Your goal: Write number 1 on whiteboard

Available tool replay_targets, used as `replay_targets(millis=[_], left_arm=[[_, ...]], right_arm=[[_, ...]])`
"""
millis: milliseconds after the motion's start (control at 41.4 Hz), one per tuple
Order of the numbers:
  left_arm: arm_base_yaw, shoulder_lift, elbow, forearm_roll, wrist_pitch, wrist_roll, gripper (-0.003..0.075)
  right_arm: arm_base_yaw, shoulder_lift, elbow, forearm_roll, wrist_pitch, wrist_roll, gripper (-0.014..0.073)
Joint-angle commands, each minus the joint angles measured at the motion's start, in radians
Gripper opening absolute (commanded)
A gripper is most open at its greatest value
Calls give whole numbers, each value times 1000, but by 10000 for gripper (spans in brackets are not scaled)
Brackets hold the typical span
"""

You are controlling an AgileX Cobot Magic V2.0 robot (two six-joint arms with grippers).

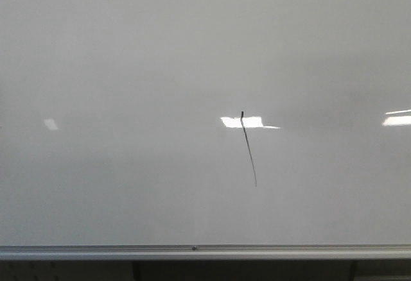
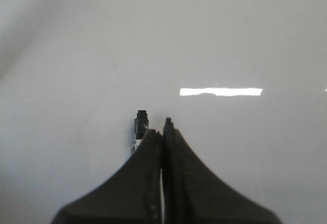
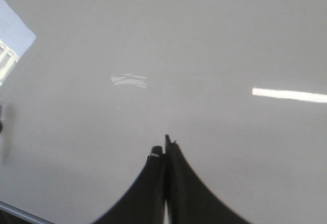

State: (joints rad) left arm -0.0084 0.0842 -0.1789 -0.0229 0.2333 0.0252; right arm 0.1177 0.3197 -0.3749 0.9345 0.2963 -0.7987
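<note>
The whiteboard (image 1: 128, 69) fills nearly the whole front view, glossy and grey-white, with a silver rail (image 1: 205, 250) along its lower edge. No counter shows in any view, so places are given by the board's own edges. Bright reflections (image 1: 250, 122) lie across its middle and near its right edge.

The number 1 (image 1: 248, 147) is a thin black stroke a little right of the board's centre. It is thicker at its top end, which overlaps the middle reflection, and it slants slightly rightward as it runs down, ending well above the rail.

The left hand (image 2: 162, 127) faces the board, its fingers (image 2: 138, 173) pressed together and clenched on a marker (image 2: 140, 123), whose black tip sticks out just beside the fingertips.

The right hand (image 3: 164, 150) also faces bare board, its fingers (image 3: 189, 193) pressed together with the dark, blunt end of something like a marker showing just beside the fingertips.
</note>
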Motion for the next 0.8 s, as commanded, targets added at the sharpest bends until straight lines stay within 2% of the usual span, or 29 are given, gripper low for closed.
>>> replay_targets(millis=[0, 72, 241, 772], left_arm=[[-5, -47, 54, 13, -120, -37, -20], [-4, -109, 119, 13, -118, -37, -20], [-4, -107, 213, 13, -167, -37, -20], [-4, -107, 211, 13, -154, -37, -20]], right_arm=[[-5, 5, -27, 22, -42, -6, -60], [-5, 5, -27, 22, -42, -6, -60], [-5, 7, -27, 22, -37, -6, -60], [-5, 7, -27, 22, -37, -6, -60]])
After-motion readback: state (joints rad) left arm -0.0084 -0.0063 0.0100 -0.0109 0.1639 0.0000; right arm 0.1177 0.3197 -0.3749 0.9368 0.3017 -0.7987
